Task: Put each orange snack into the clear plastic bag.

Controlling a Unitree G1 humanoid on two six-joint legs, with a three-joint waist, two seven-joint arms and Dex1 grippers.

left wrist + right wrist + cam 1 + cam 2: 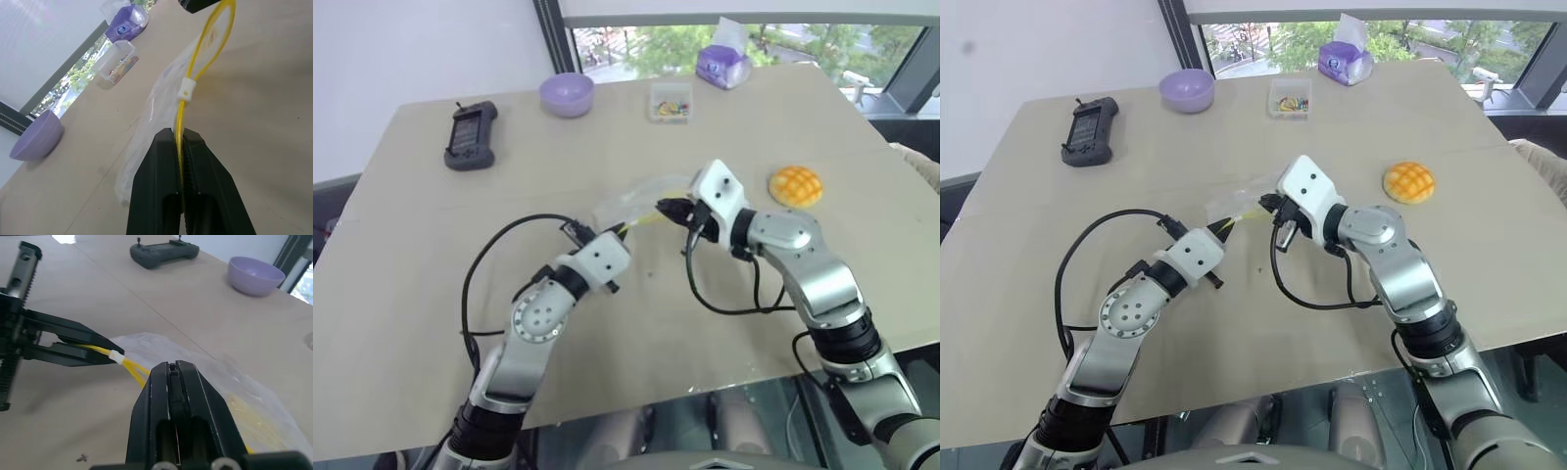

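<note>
The clear, crinkly plastic bag with the yellow zip strip (1244,201) lay on the beige table (1058,245) near its middle, its zip edge lifted between the two arms. That strip ran roughly side to side across the robot's front, from the left gripper (180,142) up to the right gripper (172,369), so the bag's long axis lay crosswise and its mouth faced the robot.

The left gripper's black fingers were pressed together on the yellow strip just below its small white slider (188,87). The right gripper's fingers were also pressed together at the strip's other end; the yellow loop ran behind them, and they appeared to be pinching nothing.

The round, domed orange-yellow bun with the criss-cross top (796,185) sat on the table off to the robot's right, well apart from the bag and beyond the right arm's elbow. It lay clearly nearer the right arm than the left.

By my judgement, the coming move turned on that offset: the bun lay to the right of the bag's mouth, so the right gripper would have to reach outward for it.
</note>
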